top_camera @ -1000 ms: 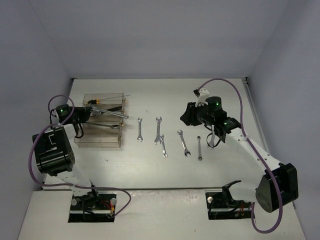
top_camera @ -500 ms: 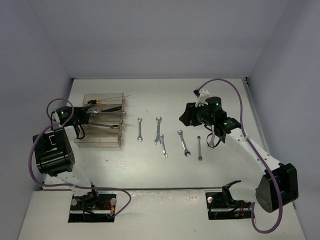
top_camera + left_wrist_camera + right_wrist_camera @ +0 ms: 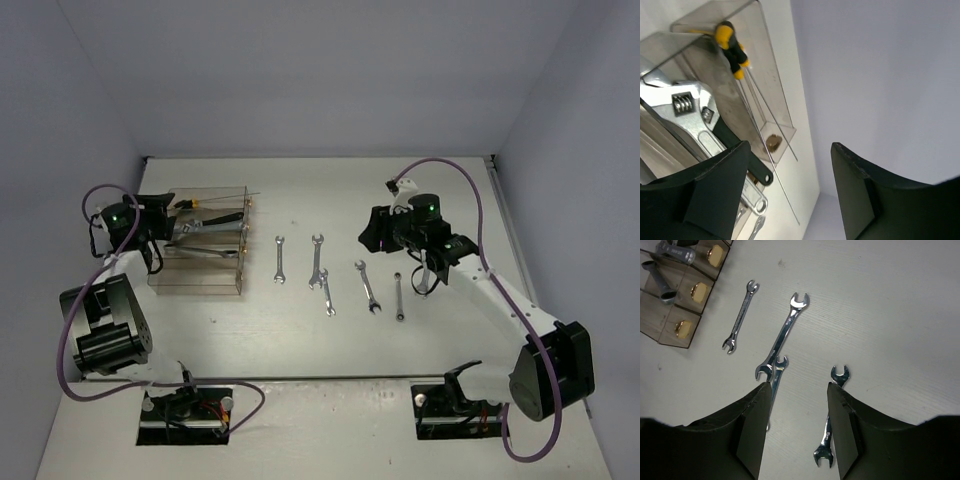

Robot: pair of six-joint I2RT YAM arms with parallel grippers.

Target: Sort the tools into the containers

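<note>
While six silver wrenches (image 3: 326,293) are left loose on the table (image 3: 450,200) at the middle of the overhead view, other tools are already lodged in the clear bins (image 3: 195,280) at middle left. An adjustable wrench (image 3: 687,107) with a black handle and two thin rods (image 3: 732,47) with yellow-black handles are seen there through the plastic. Of the loose ones, a long wrench (image 3: 783,334) is laid across the centre of the right wrist view, a small wrench (image 3: 740,316) lies to its left, and a third wrench (image 3: 779,369) touches its lower end. The right gripper (image 3: 797,432) is poised above them, fingers part open with nothing between them. The left gripper (image 3: 787,192) hangs by the bins, wider apart and empty.

A pick by the right arm is judged to be the next step. The lone wrench (image 3: 840,373) at lower right would best be taken, crosswise at mid-shank, so that the touching pair is not dragged along.

Part of its shank, and the third wrench's lower end, are covered by the fingers. The fifth and sixth wrenches are cut out of the wrist view. The bin partitions are hard to trace, so which compartment holds which tool cannot be told.
</note>
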